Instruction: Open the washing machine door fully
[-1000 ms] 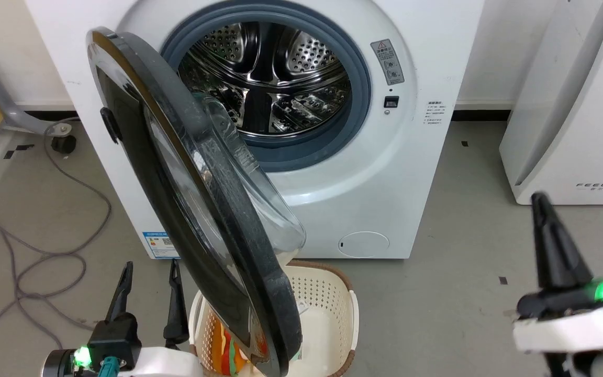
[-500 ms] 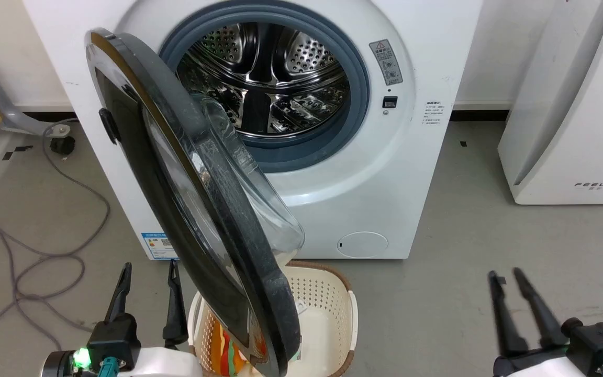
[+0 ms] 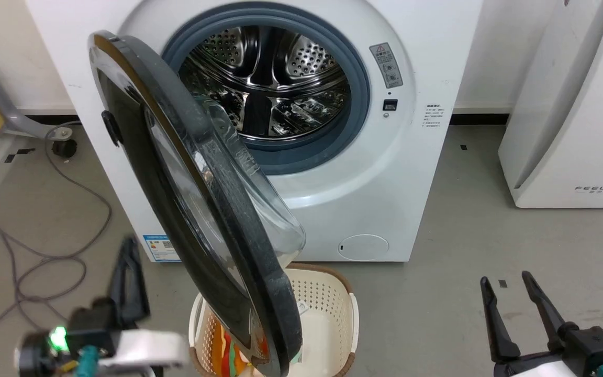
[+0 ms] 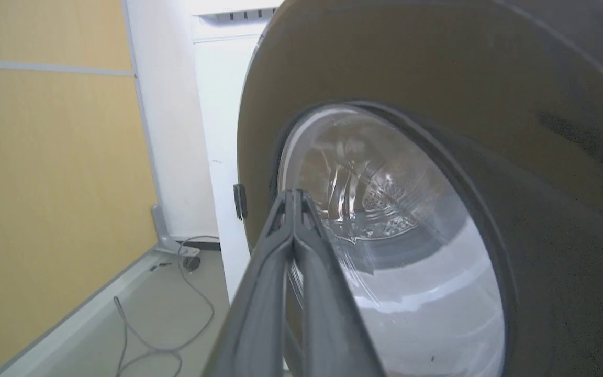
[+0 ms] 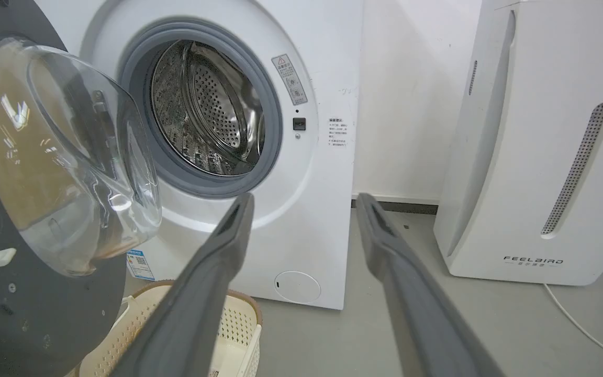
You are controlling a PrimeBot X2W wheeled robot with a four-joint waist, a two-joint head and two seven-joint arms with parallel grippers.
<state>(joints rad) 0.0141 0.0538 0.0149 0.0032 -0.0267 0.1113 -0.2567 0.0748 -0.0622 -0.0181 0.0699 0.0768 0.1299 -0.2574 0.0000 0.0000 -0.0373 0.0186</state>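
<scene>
The washing machine door [image 3: 218, 220], a big glossy black disc with a clear glass bowl [image 3: 259, 199], stands about half open, hinged at the left and seen almost edge-on. My left gripper [image 3: 130, 248] is shut and blurred, low on the left of the door's outer face and apart from it. In the left wrist view its fingers [image 4: 293, 195] are pressed together in front of the door [image 4: 437, 131]. My right gripper [image 3: 505, 280] is open at the lower right, well away from the door. Nothing lies between my right gripper's [image 5: 304, 199] fingers; the door's inner side [image 5: 66, 152] is at the left.
The white washing machine [image 3: 385, 173] shows its steel drum [image 3: 270, 78]. A cream laundry basket [image 3: 333, 309] with colourful cloth stands under the door's lower edge. A white air purifier [image 3: 568, 104] is at the right, a grey cable [image 3: 45, 251] on the left floor.
My left gripper has shut and is moving, now blurred. My right gripper dropped to the lower right and opened. The door has barely moved.
</scene>
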